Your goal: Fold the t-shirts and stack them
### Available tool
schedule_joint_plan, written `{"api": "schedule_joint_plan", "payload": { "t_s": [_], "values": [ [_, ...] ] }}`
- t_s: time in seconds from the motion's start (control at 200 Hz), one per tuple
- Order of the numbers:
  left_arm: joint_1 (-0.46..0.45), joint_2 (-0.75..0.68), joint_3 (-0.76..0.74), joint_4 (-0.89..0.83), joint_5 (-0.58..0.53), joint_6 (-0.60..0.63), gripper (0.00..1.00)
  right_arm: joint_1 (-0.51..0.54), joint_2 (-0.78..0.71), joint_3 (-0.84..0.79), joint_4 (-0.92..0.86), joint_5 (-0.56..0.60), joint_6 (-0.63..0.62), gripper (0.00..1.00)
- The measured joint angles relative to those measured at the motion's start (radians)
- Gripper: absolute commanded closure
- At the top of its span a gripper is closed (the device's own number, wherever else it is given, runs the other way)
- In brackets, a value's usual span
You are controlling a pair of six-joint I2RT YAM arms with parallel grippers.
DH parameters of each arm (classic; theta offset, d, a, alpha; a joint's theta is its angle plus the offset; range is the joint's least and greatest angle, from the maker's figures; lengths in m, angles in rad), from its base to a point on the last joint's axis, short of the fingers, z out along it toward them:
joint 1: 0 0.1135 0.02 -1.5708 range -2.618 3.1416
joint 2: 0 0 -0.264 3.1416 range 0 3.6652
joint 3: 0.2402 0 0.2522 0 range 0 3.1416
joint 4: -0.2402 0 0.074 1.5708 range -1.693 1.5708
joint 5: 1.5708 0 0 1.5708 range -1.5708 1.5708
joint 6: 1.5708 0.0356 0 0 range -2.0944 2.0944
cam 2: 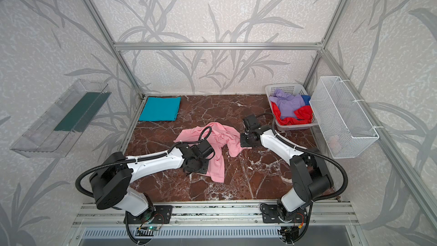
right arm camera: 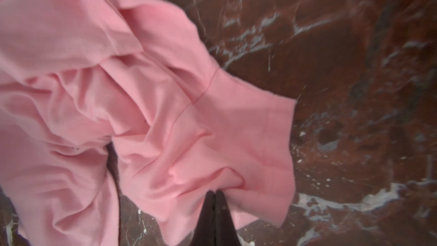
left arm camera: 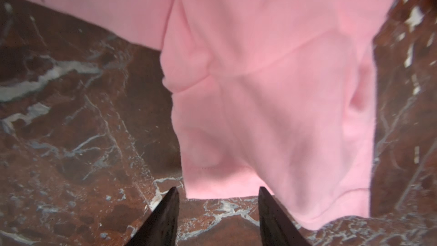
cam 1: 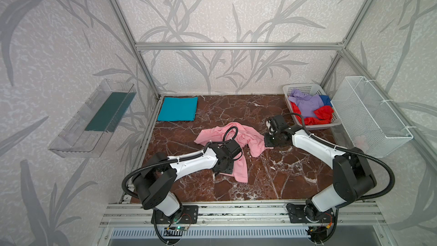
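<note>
On the marble surface (cam 1: pixel 272 173), dead centre, lies the crumpled pink t-shirt (cam 1: pixel 251 136). The right fingers (right arm camera: pixel 214 199) are pinched shut on a fold near a sleeve seam, and the left fingers (left arm camera: pixel 169 209) are half-open straddling the hem, gripping nothing yet. Looks like they're gonna stretch it flat.

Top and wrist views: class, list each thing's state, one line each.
Light pink fabric t-shirt: crumpled, unfolded, on the marble table.
Teal fabric t-shirt: folded flat, far left corner.
Lavender t-shirt, red t-shirt, blue t-shirt: heaped unfolded in the white perforated plastic basket.
Left gripper: open, at the pink hem.
Right gripper: shut on the pink t-shirt.
</note>
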State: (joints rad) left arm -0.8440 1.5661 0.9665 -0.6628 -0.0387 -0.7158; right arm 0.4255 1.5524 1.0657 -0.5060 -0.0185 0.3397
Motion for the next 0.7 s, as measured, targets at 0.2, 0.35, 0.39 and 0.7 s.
{"api": "schedule_joint_plan", "payload": {
  "t_s": [0.2, 0.35, 0.39, 0.7],
  "values": [
    [0.07, 0.02, 0.079, 0.019, 0.022, 0.021, 0.39, -0.018, -0.057, 0.088, -0.019, 0.019, -0.037, 1.0],
    [0.061, 0.037, 0.061, 0.049, 0.08, 0.012, 0.23, -0.018, -0.067, 0.141, -0.072, 0.021, -0.053, 1.0],
    [0.056, 0.037, 0.053, 0.059, 0.098, 0.012, 0.18, -0.018, -0.067, 0.182, -0.1, 0.026, -0.061, 1.0],
    [0.015, 0.165, 0.045, 0.144, 0.195, 0.011, 0.83, -0.02, -0.112, 0.531, -0.152, 0.05, -0.084, 1.0]
  ]
}}
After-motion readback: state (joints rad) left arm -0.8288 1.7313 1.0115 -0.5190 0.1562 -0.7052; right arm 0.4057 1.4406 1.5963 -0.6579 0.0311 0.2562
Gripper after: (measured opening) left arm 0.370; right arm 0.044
